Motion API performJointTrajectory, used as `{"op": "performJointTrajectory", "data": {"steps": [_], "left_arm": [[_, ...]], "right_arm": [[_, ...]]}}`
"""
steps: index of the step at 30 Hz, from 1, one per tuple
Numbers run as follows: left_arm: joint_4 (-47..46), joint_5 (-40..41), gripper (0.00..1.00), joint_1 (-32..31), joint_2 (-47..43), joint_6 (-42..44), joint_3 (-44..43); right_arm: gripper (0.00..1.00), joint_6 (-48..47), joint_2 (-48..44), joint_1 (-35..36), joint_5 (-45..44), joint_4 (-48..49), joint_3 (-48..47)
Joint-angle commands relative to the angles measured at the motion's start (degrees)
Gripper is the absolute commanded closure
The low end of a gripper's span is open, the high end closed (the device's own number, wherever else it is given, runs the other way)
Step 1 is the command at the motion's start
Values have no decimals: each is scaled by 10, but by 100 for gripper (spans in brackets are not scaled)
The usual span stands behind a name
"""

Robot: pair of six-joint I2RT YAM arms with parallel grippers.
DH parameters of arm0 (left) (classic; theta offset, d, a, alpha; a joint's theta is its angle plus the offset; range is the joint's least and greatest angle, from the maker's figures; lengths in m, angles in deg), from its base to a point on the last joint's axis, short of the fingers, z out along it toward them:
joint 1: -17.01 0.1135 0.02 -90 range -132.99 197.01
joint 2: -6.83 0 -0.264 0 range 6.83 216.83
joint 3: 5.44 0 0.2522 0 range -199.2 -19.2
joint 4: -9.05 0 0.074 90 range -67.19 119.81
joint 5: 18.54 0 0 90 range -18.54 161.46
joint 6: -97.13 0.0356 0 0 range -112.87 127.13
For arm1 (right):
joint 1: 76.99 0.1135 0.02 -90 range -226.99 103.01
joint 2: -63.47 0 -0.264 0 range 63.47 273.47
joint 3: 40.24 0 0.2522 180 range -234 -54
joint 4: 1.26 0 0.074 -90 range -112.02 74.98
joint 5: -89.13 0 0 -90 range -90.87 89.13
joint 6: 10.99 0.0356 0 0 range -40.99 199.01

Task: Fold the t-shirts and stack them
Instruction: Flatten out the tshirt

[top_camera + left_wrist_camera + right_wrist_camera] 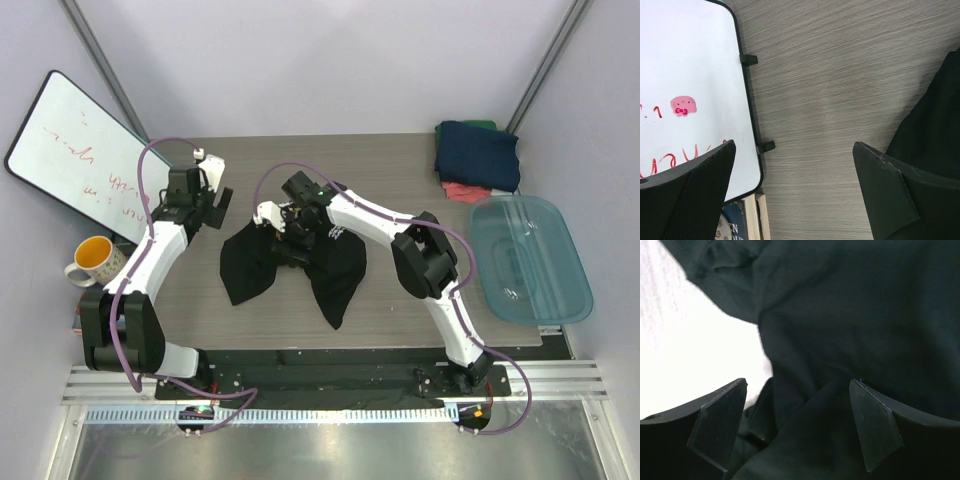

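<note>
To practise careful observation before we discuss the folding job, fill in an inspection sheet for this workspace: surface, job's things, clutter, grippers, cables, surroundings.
Surface: grey wood-grain table.
Job's things: black t-shirt crumpled mid-table; navy t-shirt folded atop a coral-red one at the far right corner, a green one behind.
Clutter: translucent blue tub, empty, on the right; whiteboard, yellow mug and books on the left.
Grippers: left gripper open over bare table; right gripper open just above the black t-shirt.
Cables: purple cables loop along both arms.
Surroundings: pale walls, metal corner posts.
</note>
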Motion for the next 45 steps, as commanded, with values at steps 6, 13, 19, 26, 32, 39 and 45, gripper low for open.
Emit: {"op": "performJointTrajectory", "data": {"steps": [6, 13, 19, 26, 32, 39, 45], "left_arm": [[-33, -14, 0, 0, 3, -12, -18], [-37, -20, 0, 0, 7, -15, -15], [-30, -31, 0, 0, 12, -20, -18], [-15, -74, 0, 0, 21, -6, -14], [-15, -116, 0, -2, 44, -3, -25], [-8, -180, 0, -21, 86, 4, -59], [1, -314, 0, -37, 118, 10, -94]], "right_arm": [[19, 3, 15, -1, -25, 55, 11], [99, -1, 22, -5, -44, 62, -10], [99, -16, -35, -21, -74, 53, -34], [99, -98, -146, -55, -120, 28, -79], [99, -165, -208, -74, -170, 38, -92], [99, -250, -278, -89, -211, 131, -32], [99, -281, -325, -114, -200, 241, 29]]}}
